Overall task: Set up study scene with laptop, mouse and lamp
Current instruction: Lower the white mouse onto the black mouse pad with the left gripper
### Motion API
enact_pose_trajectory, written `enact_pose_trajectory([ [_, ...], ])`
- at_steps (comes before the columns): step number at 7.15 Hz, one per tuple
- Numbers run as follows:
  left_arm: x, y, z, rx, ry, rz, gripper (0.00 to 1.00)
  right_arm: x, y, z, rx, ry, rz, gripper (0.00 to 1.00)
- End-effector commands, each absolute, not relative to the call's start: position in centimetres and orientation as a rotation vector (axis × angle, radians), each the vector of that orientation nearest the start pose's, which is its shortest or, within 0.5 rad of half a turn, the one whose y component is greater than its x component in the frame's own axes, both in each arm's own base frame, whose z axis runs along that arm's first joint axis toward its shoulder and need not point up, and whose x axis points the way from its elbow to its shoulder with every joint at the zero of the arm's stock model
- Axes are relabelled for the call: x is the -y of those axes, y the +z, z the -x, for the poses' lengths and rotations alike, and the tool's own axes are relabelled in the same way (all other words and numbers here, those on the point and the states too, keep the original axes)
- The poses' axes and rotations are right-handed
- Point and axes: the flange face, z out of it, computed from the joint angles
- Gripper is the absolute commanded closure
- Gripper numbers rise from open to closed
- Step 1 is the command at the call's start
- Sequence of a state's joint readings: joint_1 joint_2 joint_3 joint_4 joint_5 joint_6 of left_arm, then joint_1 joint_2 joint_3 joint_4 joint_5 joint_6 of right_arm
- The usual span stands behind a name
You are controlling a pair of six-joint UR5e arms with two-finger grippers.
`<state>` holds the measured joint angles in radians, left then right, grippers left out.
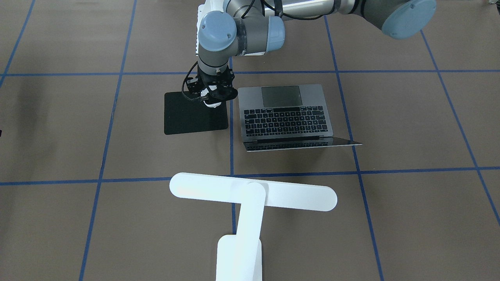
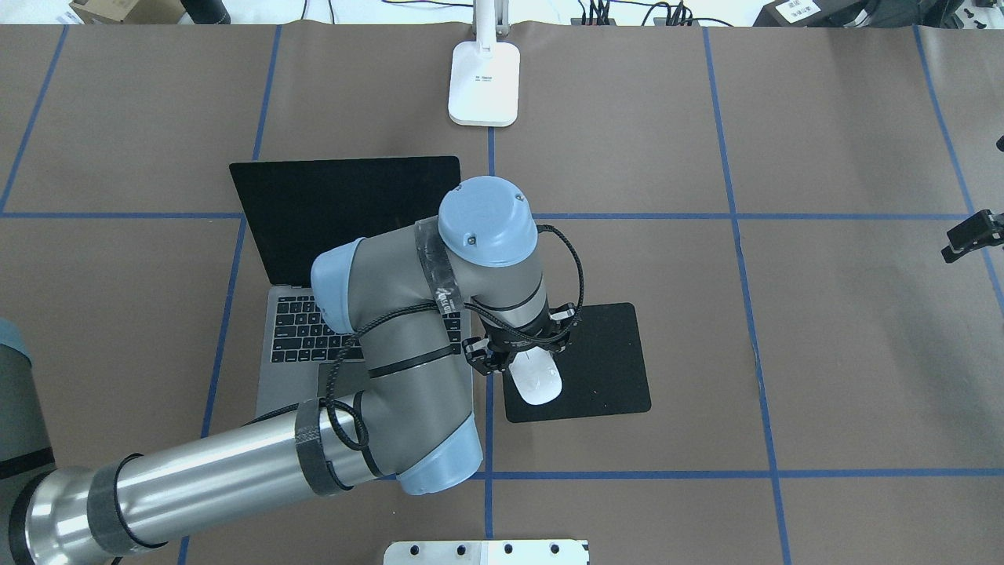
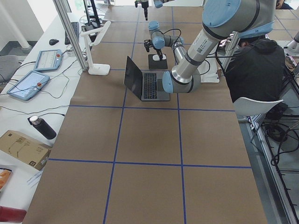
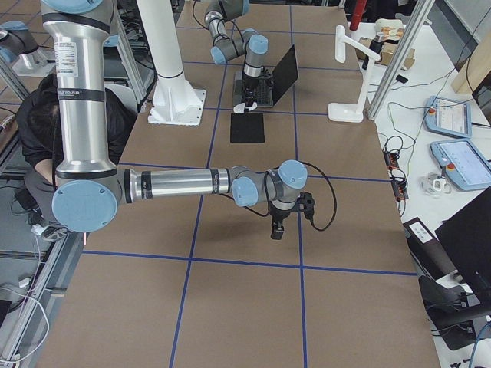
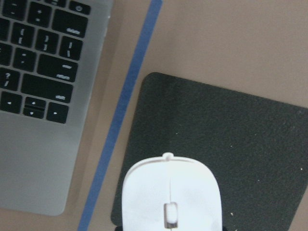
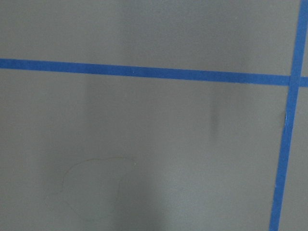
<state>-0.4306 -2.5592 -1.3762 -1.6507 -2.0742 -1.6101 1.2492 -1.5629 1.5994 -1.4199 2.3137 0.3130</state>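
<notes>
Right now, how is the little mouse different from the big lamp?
The mouse is small, low and oval; the lamp is far bigger, with a long bar head on an arm. The mouse sits in the left claw over the black mat; the lamp stands free, nothing touching it. The mouse is beside the laptop keyboard; the lamp is beyond its screen. Both are white.

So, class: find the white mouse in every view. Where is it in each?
Front-facing: mouse at the black mat's top right corner.
Overhead: mouse near centre, over the mat's left part.
Left side: too small to tell.
Right side: mouse, a white speck, top centre.
Left wrist: mouse large, bottom centre.
Right wrist: not in it.
Shared landmark: the black mat.
</notes>
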Motion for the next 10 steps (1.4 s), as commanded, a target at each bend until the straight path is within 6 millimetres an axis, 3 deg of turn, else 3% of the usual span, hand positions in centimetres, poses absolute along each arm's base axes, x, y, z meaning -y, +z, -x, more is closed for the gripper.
enact_pose_trajectory([
  [1,41.2,9.0,-69.3,-0.922,-0.218,0.287,0.61,50.2,62.7,9.5,0.758,-0.072,0.059,0.01],
  [4,40.9,10.3,-71.0,-0.909,-0.218,0.272,0.58,50.2,62.7,9.4,0.758,-0.071,0.058,0.01],
  [5,40.8,10.6,-71.2,-0.903,-0.219,0.275,0.49,50.2,62.7,9.4,0.758,-0.071,0.058,0.01],
  [7,40.3,10.9,-71.6,-0.896,-0.213,0.280,0.44,50.2,62.7,9.4,0.758,-0.069,0.059,0.01],
  [9,40.3,10.9,-71.8,-0.892,-0.214,0.280,0.05,50.2,62.6,9.4,0.758,-0.071,0.057,0.01],
  [10,40.2,11.0,-71.9,-0.890,-0.219,0.278,0.01,50.3,62.2,9.3,0.760,-0.073,0.049,0.01],
])
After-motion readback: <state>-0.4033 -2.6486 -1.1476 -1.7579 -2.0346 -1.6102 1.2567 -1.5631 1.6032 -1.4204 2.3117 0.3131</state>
